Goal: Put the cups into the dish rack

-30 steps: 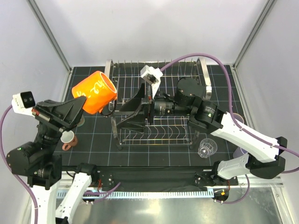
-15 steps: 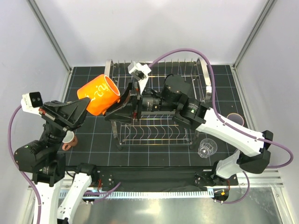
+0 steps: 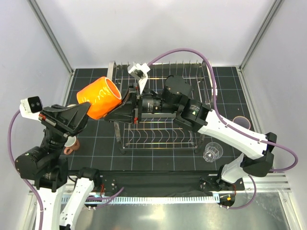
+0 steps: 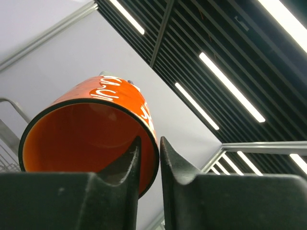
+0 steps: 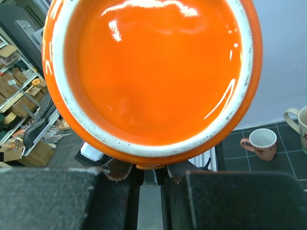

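From above, the glossy orange ceramic mug (image 3: 98, 97) hangs on its side in the air, just left of the two-tier chrome wire dish rack (image 3: 158, 136). The left gripper (image 3: 86, 111) is at its rim and the right gripper (image 3: 120, 107) at its base (a handover, I judge). To do it well, the left should let go only once the right holds firm.

Only the left wrist view shows the left fingers (image 4: 125, 163) starting to open astride the rim wall, one inside and one outside.

Only the right wrist view shows the right fingers (image 5: 120, 171) pinched on an orange nub below the base, probably the handle. Behind it, a salmon-pink mug (image 5: 261, 143) waits on the black grid mat (image 5: 288, 165).
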`<state>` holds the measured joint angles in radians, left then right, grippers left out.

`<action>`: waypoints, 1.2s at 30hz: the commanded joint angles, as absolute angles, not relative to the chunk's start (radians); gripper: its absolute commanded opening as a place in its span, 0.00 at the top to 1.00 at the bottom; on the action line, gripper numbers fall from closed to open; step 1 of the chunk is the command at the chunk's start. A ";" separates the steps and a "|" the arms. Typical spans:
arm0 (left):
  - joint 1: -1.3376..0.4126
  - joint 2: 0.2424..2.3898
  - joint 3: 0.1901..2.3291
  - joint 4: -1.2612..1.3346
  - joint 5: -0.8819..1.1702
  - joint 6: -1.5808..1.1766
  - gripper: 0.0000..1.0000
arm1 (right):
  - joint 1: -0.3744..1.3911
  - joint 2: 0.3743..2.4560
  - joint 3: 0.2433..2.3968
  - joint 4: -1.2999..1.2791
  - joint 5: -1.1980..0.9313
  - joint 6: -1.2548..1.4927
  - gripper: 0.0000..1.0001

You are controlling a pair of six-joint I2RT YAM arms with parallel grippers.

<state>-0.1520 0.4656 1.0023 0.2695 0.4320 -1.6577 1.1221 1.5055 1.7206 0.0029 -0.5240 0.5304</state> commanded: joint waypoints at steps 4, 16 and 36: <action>-0.152 0.434 1.011 0.178 0.428 -1.628 0.61 | 1.127 1.451 1.753 0.066 -0.480 0.508 0.96; -0.153 0.333 1.117 -0.239 0.375 -1.234 0.19 | 1.127 1.303 1.652 -0.231 -0.365 0.407 0.96; -0.167 0.249 1.147 -0.703 0.097 -0.920 0.19 | 1.471 1.089 0.928 -0.269 0.216 0.364 0.96</action>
